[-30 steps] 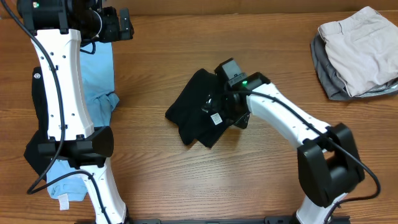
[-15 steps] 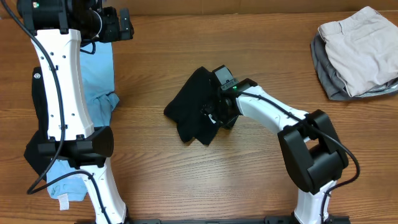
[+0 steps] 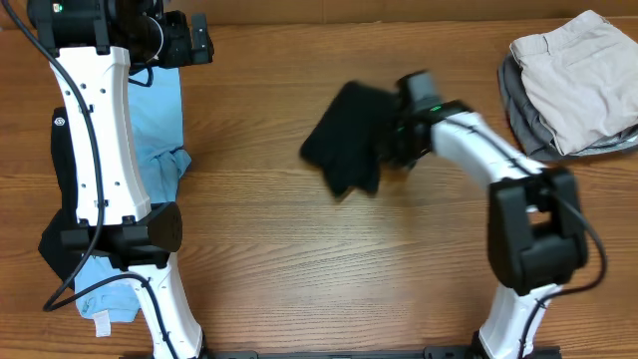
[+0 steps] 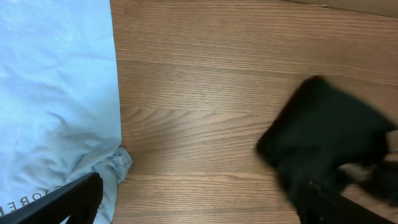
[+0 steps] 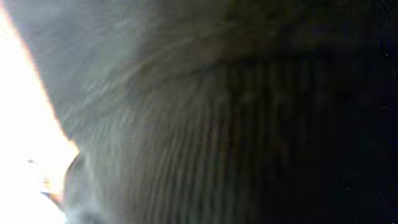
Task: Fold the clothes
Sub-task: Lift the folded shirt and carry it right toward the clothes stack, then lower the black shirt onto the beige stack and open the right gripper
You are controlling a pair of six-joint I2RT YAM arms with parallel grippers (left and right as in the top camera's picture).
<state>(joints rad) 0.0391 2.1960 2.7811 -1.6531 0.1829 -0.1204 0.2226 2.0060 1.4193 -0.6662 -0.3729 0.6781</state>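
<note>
The black T-shirt (image 3: 346,140) is a folded bundle at the table's middle, blurred by motion. My right gripper (image 3: 395,140) is shut on its right edge. In the right wrist view, dark ribbed fabric of the black T-shirt (image 5: 249,124) fills the picture and hides the fingers. The light blue tee (image 3: 158,115) lies flat at the left, partly under my left arm. My left gripper (image 3: 187,42) hovers open at the back left with nothing between its fingers. The left wrist view shows the light blue tee (image 4: 56,93) on the left, the black T-shirt (image 4: 329,137) on the right, and the left gripper (image 4: 199,214) over bare wood.
A stack of folded beige and grey clothes (image 3: 570,85) sits at the back right corner. A dark cloth (image 3: 62,179) lies under the left arm at the left edge. Bare wood (image 3: 329,269) stretches along the front.
My right gripper has gone from open to shut on the black T-shirt and pulled it to the right and slightly back. The left arm has not moved.
</note>
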